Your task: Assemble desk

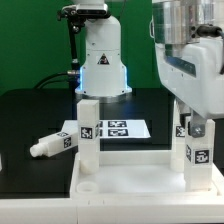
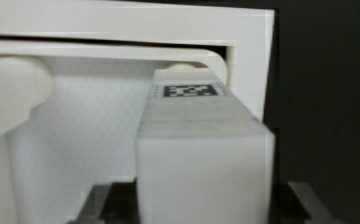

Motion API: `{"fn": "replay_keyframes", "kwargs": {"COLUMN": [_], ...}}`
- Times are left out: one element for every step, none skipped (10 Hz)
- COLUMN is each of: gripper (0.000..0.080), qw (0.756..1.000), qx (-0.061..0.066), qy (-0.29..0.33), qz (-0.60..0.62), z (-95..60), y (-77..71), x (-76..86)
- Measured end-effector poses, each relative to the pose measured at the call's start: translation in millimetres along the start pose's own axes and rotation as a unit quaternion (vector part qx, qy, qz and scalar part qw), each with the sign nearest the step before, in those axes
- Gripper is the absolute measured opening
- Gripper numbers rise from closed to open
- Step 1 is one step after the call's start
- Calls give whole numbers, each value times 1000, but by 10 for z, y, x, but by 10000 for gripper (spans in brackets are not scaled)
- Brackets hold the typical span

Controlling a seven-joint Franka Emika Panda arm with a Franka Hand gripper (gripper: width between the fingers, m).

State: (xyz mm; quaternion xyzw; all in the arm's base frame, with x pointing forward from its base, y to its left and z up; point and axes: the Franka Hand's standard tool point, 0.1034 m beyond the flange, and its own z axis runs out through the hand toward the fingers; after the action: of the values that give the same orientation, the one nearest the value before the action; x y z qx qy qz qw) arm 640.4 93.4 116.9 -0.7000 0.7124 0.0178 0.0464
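The white tabletop panel [image 1: 135, 182] lies rim-up at the front of the black table. One white leg [image 1: 88, 128] stands upright at its far left corner in the exterior view. My gripper [image 1: 196, 132] comes down from above on the exterior view's right, shut on a second tagged leg [image 1: 198, 155] held upright at the panel's right side. In the wrist view this leg [image 2: 203, 140] fills the middle between my dark fingers [image 2: 109, 205], with the panel's rim [image 2: 141, 40] beyond it. My gripper [image 2: 203, 212] hides the leg's grasped end. A third leg [image 1: 55, 145] lies loose on the table.
The robot base [image 1: 100, 60] stands at the back centre. The marker board [image 1: 120, 128] lies flat behind the panel. A green wall closes the back. A tagged white bit [image 1: 182, 128] shows beside my fingers; I cannot tell what it is.
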Motion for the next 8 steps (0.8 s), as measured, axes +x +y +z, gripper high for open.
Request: {"fn": "replay_keyframes", "kwargs": {"gripper": [284,284,284,284,284,294,294,502], "qw": [999,997,981,970,971,974,983,991], "qx": [0,0,0,11,18,18,11,-3], "qy": [-1,-3,-14,-25,-33,-32,-28,-25], "qz": [35,83,193,243,235,222,183,128], "z": [1,1,1,6,7,12,20,17], "y": [0,1,-4,-20,-17,-14,12,49], "x": [-5,-16,-43,-76,-106,-99,-104,-137]}}
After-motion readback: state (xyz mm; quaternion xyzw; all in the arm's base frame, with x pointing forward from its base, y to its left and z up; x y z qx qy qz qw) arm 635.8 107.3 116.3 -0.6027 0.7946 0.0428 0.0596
